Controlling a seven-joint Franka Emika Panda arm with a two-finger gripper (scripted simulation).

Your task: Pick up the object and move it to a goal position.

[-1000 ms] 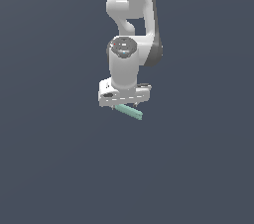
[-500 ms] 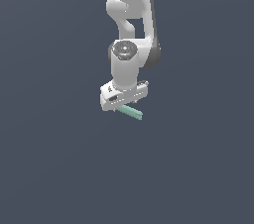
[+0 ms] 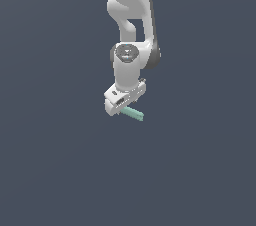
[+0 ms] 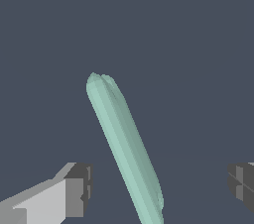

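Note:
The object is a slim pale teal-green bar [image 3: 133, 114] lying just under the white gripper [image 3: 124, 106], its end sticking out toward the exterior view's right. In the wrist view the bar [image 4: 124, 143] runs lengthwise between the two fingertips of the gripper [image 4: 158, 188]. One grey fingertip [image 4: 77, 188] and the other [image 4: 242, 182] stand far apart, each with a clear gap to the bar. The gripper is open and holds nothing. The bar's near end is cut off by the wrist view's edge.
The white arm [image 3: 131, 30] comes down from the top of the exterior view. Only a plain dark grey ground [image 3: 60, 170] shows around it.
The arm's wrist has come down a little and the hand has turned slightly over the bar. The bar has stayed in about the same place.

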